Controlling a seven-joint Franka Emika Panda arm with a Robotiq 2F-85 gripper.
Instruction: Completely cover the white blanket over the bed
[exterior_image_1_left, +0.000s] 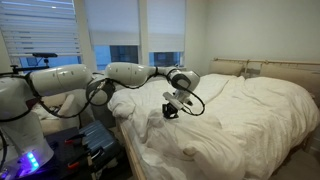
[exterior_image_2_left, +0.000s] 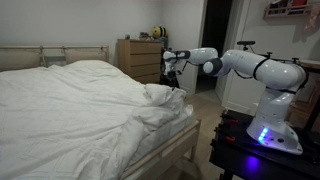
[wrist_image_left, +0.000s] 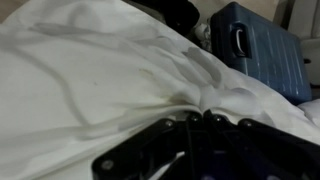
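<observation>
Pincer (exterior_image_1_left: 172, 107) over puffy, wrinkled white blanket (exterior_image_1_left: 235, 115)

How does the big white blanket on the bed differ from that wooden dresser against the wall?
The white blanket is white; the dresser is tan wood. The blanket is soft, puffy and wrinkled, while the dresser is boxy with flat drawer fronts. The blanket lies spread low across the bed, and the dresser stands upright by the far wall.

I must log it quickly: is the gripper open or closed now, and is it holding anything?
The gripper: seemingly closed, pinching a fold of the white blanket.
</observation>
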